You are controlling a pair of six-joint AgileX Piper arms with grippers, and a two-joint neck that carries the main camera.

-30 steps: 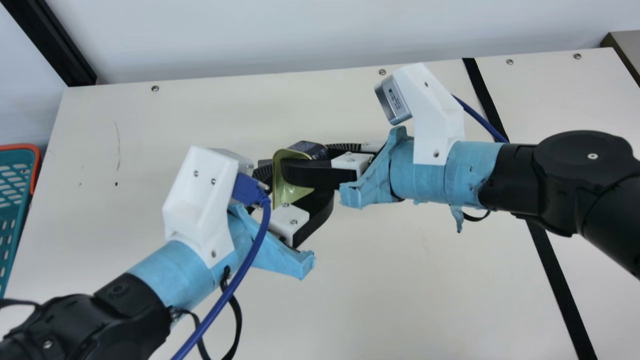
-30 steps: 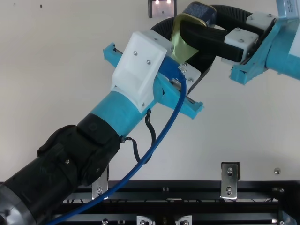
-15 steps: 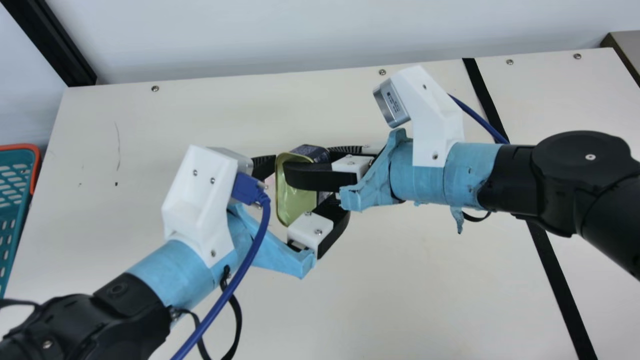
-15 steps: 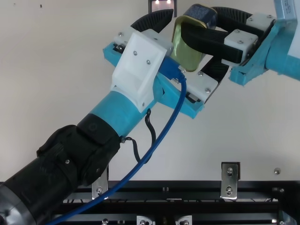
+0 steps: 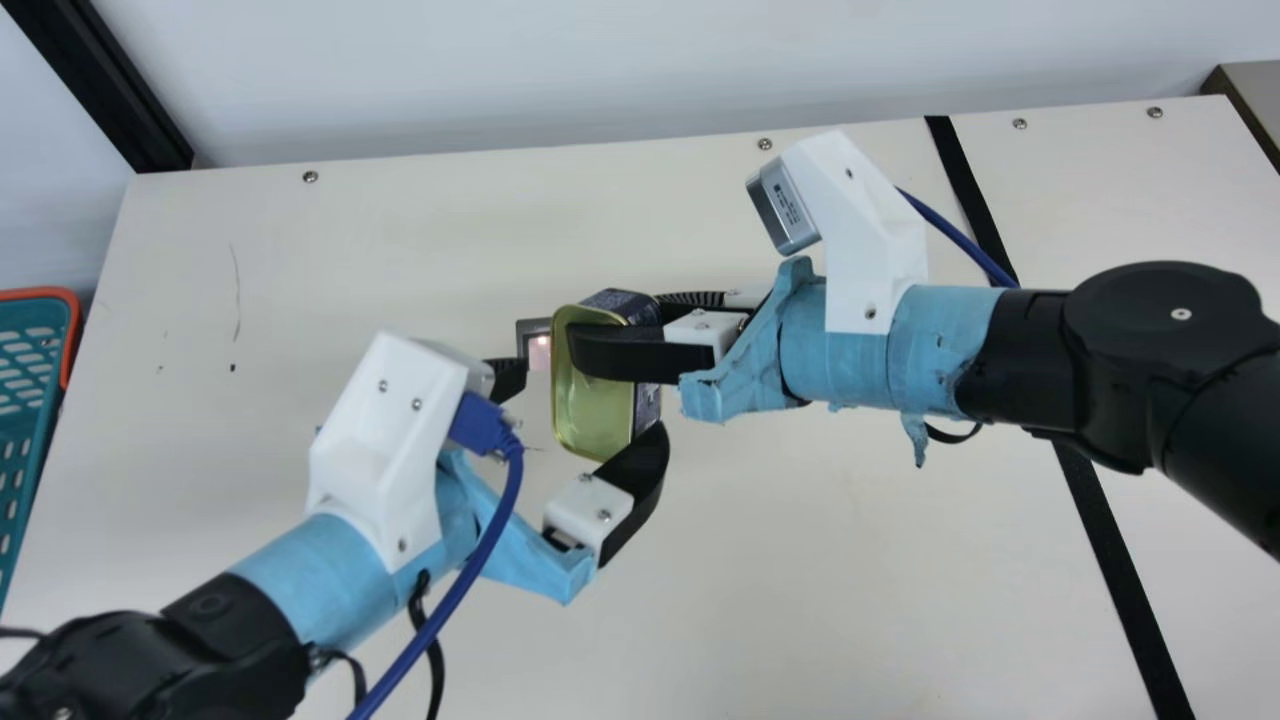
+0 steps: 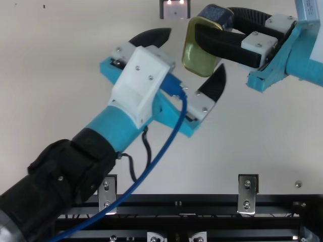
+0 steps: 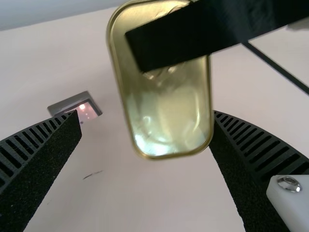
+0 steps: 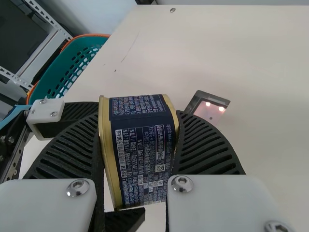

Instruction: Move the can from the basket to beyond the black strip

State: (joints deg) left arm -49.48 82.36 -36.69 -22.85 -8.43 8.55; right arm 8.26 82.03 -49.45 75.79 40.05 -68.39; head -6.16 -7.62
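can (image 8: 141, 154) in rt hand (image 8: 139, 121), lt hand (image 6: 196, 48) wide open next to it

the can is a flat, round-cornered rectangular tin, gold faces w/ navy printed sides. prob rigid thin metal, no real give, though a hard pinch could dent it. weight can't be seen; my guess is moderate if full, so an off-centre hold may let it swing. smooth faces are prob a bit slippery, the raised rims less so. best hold: across the 2 broad gold faces, near mid-length, ribbed pads flat on the metal, rims square to the fingers.

rt hand is closed to approx the can's thickness, 1 finger across a gold face, the other on the opp. face. grip sits toward one short end, so the other end sticks out free; that's where twist or droop could start. firm, even squeeze advised, no jerks.

lt hand is spread wide w/ nothing btwn its fingers that it grips; one tip is v. near the can's free end, can't tell if it touches. should back off w/o nudging it.

can is up above the desk (image 5: 800, 580), btwn the basket (image 5: 30, 400) and the black strip (image 5: 1115, 560), so it has yet to cross. next, prob: rt hand carries it over and sets it down gently.
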